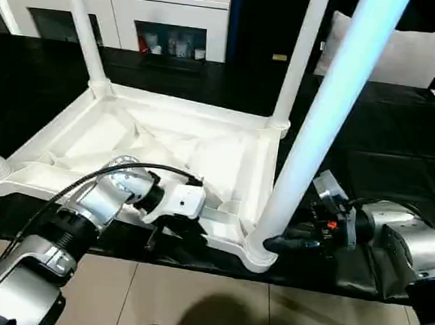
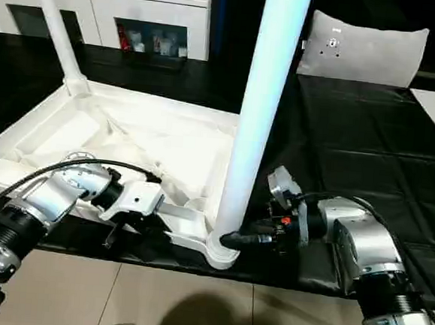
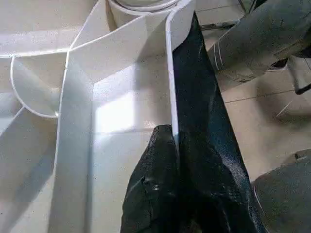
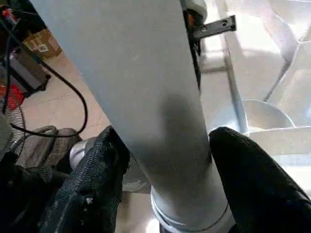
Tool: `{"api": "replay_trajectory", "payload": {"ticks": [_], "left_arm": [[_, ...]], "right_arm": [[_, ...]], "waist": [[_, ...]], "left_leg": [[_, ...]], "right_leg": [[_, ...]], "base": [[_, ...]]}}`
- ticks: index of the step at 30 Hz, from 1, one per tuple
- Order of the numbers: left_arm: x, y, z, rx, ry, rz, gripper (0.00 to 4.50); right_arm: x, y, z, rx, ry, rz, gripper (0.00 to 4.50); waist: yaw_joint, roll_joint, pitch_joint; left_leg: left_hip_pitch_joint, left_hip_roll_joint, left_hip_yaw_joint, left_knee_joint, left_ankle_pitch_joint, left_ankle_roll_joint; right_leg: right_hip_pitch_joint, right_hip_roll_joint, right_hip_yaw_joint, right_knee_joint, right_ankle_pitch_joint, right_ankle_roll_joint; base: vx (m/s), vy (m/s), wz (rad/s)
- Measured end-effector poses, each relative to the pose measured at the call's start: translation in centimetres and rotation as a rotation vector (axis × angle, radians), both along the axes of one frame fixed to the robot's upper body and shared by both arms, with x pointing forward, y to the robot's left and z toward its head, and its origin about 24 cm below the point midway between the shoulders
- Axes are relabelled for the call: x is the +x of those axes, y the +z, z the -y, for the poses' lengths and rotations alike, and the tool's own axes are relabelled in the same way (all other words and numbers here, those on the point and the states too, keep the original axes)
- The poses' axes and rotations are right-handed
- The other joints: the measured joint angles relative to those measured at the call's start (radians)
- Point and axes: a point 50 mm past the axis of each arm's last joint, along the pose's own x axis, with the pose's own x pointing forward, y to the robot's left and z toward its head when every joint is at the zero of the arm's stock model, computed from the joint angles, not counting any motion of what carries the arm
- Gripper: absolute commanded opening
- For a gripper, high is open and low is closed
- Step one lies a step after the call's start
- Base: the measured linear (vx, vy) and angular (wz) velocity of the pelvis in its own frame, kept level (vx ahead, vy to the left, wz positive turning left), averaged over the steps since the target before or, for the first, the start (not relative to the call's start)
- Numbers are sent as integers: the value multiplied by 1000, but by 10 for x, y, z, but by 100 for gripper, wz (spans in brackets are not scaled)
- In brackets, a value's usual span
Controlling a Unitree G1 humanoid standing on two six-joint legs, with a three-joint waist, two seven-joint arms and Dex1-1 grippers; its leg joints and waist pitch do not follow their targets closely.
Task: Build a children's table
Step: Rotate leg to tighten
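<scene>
Table top (image 1: 158, 146) lay inverted on black worktop (image 1: 401, 132). Your right end effector (image 4: 165, 189) clasped near-corner leg (image 1: 322, 125) low, axis upright in socket; left end effector (image 3: 172, 145) pinched near rim.

Silver arms, black fingers, white wrist block.
Brushed silver forearms with ribbed black collars; left arm (image 1: 85, 212) ending in a white housing, black cable looped over it. Right arm (image 2: 362, 245) with a small red mark and black wiring at the wrist. Fingers (image 4: 87, 189) coated in coarse, grainy black.
</scene>
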Motion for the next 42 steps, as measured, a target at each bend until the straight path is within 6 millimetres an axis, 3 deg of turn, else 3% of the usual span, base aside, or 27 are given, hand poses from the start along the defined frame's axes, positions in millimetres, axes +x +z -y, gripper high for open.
{"api": "replay_trajectory", "payload": {"ticks": [8,12,19,22,24,25,29,31,34,36,42], "left_arm": [[-1,-1,2,-39,49,-68,0],[5,-3,0,-49,184,-88,0],[24,-8,14,-111,529,-46,0],[29,-9,27,-133,616,-23,0],[33,-9,35,-137,657,-1,0],[34,-9,39,-139,678,11,0],[38,-7,46,-132,704,33,0],[39,-6,48,-136,705,36,0],[39,-6,49,-140,696,42,0],[38,-6,50,-143,672,51,0],[34,-5,37,-133,559,69,0]], "right_arm": [[-4,-1,0,11,-11,-11,212],[-1,-8,-6,41,-164,10,207],[37,-14,-29,34,-729,85,197],[46,-13,-39,8,-915,105,197],[50,-13,-44,-1,-1014,116,197],[52,-14,-46,-8,-1055,125,251],[55,-14,-50,1,-1116,145,270],[55,-13,-48,14,-1124,141,303],[52,-12,-46,27,-1102,153,310],[50,-12,-39,27,-1069,162,343],[38,-10,-16,30,-835,196,401]], "waist": [[2,0,0],[-4,0,0],[-89,-3,2],[-110,-3,2],[-112,-3,2],[-110,-2,2],[-103,-1,1],[-98,-1,1],[-91,0,1],[-84,1,2],[-73,1,2]], "left_leg": [[0,0,0,1,0,0],[2,0,0,2,0,0],[7,0,-1,4,1,-1],[9,0,-1,3,1,-1],[8,0,-1,2,1,-1],[8,-1,-1,1,1,-1],[8,-3,-1,-2,1,-1],[8,-3,-1,-4,0,0],[8,-4,-1,-6,0,0],[9,-3,-1,-8,0,0],[7,-3,-1,-11,0,0]], "right_leg": [[0,0,0,0,0,0],[2,0,0,2,0,2],[2,-1,-3,-4,-1,4],[1,-1,-5,-9,-1,4],[1,-1,-5,-10,-1,4],[2,-1,-5,-12,-1,4],[2,-1,-3,-12,0,3],[2,-1,-2,-12,4,2],[1,-1,-1,-13,11,2],[1,-1,-2,-13,11,3],[1,0,-3,-17,12,-1]], "base": [[0,0,0],[0,0,0],[0,0,0],[0,0,0],[0,0,0],[0,0,0],[0,0,0],[0,0,0],[0,0,0],[0,0,0],[0,0,0]]}}
